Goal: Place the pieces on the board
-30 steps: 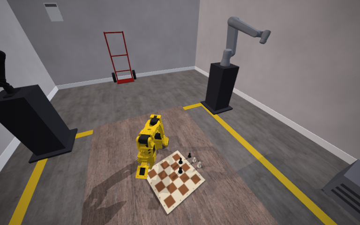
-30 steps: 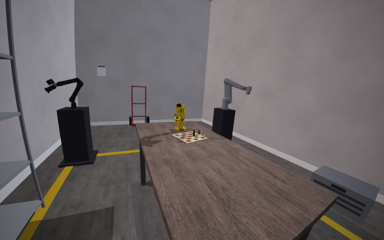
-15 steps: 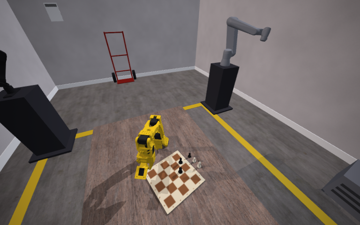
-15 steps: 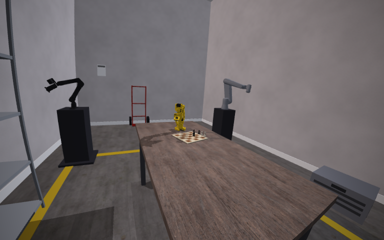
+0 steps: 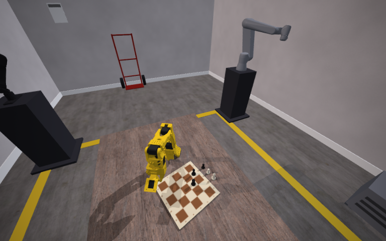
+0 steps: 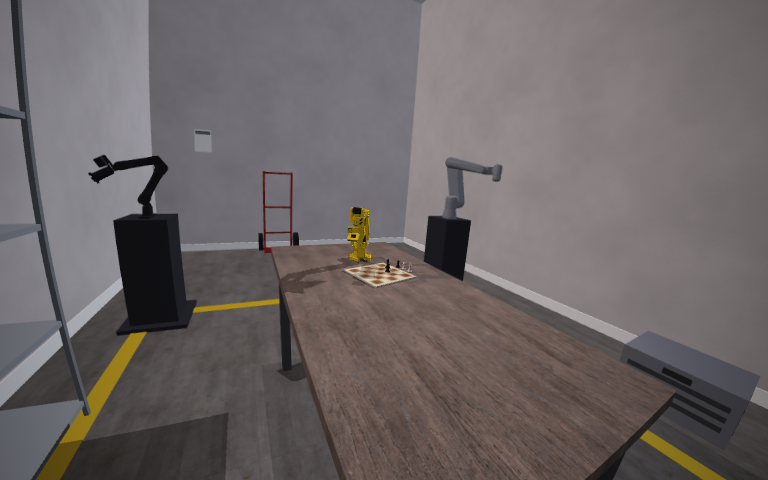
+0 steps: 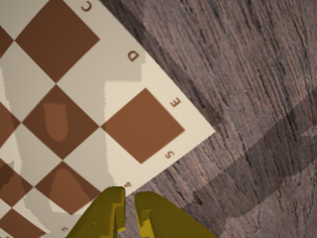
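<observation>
The chessboard [image 5: 190,211] [image 6: 362,272] [image 7: 158,75] lies on the wooden table. Two black pieces [image 5: 193,172] [image 5: 193,182] stand upright on its far squares. Beside its far right edge stand a black pawn [image 5: 202,166] [image 6: 398,263] and two white pieces [image 5: 208,171] [image 5: 213,175]; I cannot tell the bishop from the pawn. My yellow gripper [image 5: 151,190] [image 7: 130,197] points down at the board's left edge, far from those pieces. Its fingers are nearly shut with nothing between them. In the wrist view its tips hang over the rim by the row marks 4 and 5; no piece shows there.
My arm's base [image 5: 163,142] [image 6: 359,234] stands just behind the board. The table's right edge [image 5: 227,147] is close to the loose pieces. Off the table are two black pedestals [image 5: 237,92] [image 5: 33,130] with arms and a red hand truck [image 5: 129,61].
</observation>
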You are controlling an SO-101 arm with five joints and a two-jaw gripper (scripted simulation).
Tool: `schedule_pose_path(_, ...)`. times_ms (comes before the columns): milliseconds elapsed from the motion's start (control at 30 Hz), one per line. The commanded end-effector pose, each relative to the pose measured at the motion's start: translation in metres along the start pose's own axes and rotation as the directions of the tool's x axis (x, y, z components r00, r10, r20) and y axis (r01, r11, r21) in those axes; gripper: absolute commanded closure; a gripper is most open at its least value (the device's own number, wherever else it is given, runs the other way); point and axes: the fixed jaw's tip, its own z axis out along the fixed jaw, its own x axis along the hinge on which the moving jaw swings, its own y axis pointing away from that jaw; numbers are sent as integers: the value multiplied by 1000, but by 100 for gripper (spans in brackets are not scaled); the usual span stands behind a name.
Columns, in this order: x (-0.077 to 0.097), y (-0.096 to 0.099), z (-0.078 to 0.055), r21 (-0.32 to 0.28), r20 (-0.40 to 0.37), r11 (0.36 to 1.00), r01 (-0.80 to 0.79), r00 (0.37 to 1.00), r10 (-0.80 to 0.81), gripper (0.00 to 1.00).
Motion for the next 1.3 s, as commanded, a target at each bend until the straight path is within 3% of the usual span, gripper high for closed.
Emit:
schedule_pose_path(0,1,-2,2,0,-19,1000,-7,1000,7,100)
schedule_pose_path(333,2,-2,2,0,-23,1000,-7,1000,7,100)
schedule_pose_path(600,2,-2,10,-2,-66,1000,-6,998,6,100)
schedule_pose_path(767,4,-2,25,-3,-101,1000,-6,995,5,100)
schedule_pose_path(1100,7,-2,58,-3,-101,1000,-6,995,5,100)
schedule_pose_path(1267,8,-2,65,-3,-101,1000,-6,995,5,100)
